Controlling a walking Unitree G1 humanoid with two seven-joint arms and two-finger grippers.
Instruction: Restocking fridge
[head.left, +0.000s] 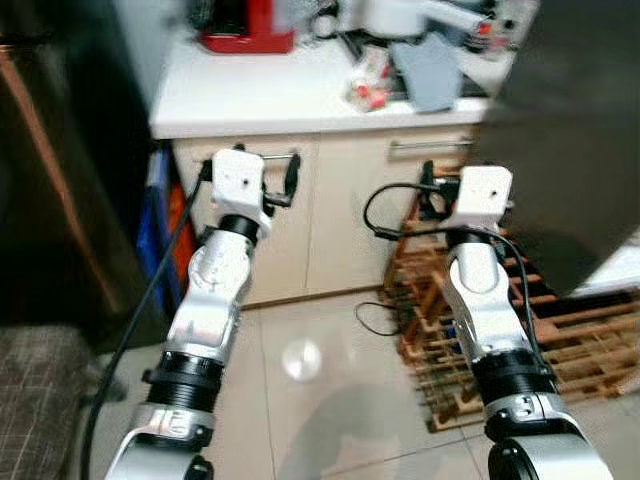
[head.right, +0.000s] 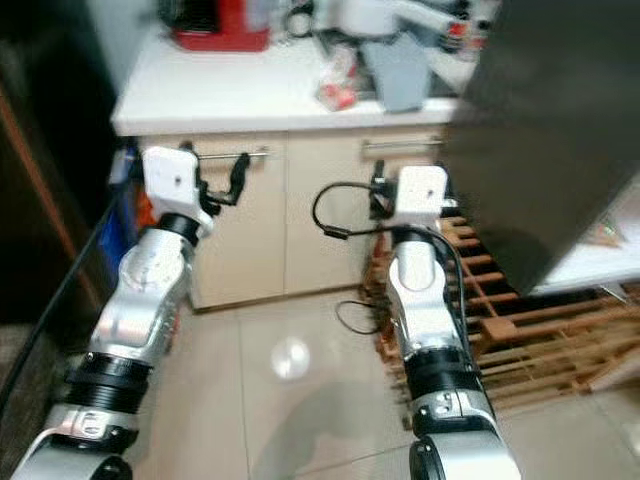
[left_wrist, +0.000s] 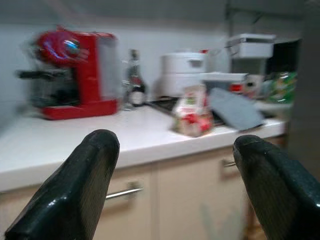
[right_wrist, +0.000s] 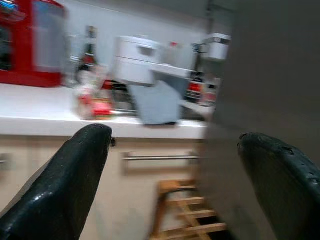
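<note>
Blurred red-and-white packet (left_wrist: 191, 116) on the counter, label unreadable; dark fridge door (head.left: 570, 130) cut off by the frame edge.

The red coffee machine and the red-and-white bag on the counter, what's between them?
In the left wrist view, a dark bottle stands between the red coffee machine and the red-and-white bag, on the white counter.

Red coffee machine (left_wrist: 75, 72), white countertop (head.left: 260, 95), beige cabinets (head.left: 300, 220), grey cloth (head.left: 428, 72).

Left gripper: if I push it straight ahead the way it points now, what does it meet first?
Probably the cream cabinet front just under the white countertop. The open left gripper holds nothing and aims at the drawer near its metal handle. Depth is unclear in the blur.
</note>
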